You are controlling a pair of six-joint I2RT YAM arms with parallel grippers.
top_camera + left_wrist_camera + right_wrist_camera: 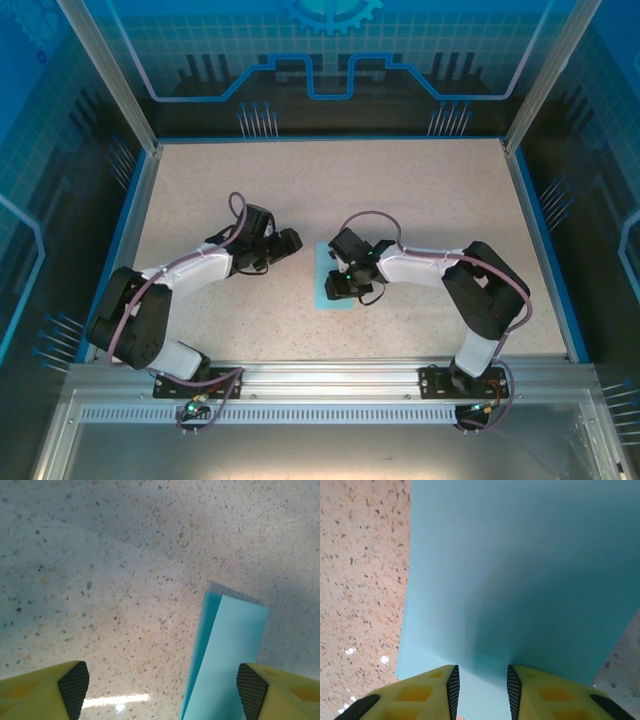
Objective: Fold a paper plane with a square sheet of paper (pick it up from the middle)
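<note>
Right gripper [482, 674] narrow – pads pinch the square sheet of paper [520, 570] mid-sheet, paper bowing. Left gripper [162, 680] wide apart over the speckled table [100, 580] – holds nothing.

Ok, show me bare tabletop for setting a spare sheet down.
Free: the far table strip behind both arms, and the near patch between the arm bases. Crowded: centre, with left gripper, right gripper and the square sheet of paper.

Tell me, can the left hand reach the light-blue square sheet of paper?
Probably yes. The left hand is open, and the light-blue square sheet of paper sits right by its finger with nothing between. The right hand seems to pinch it.
</note>
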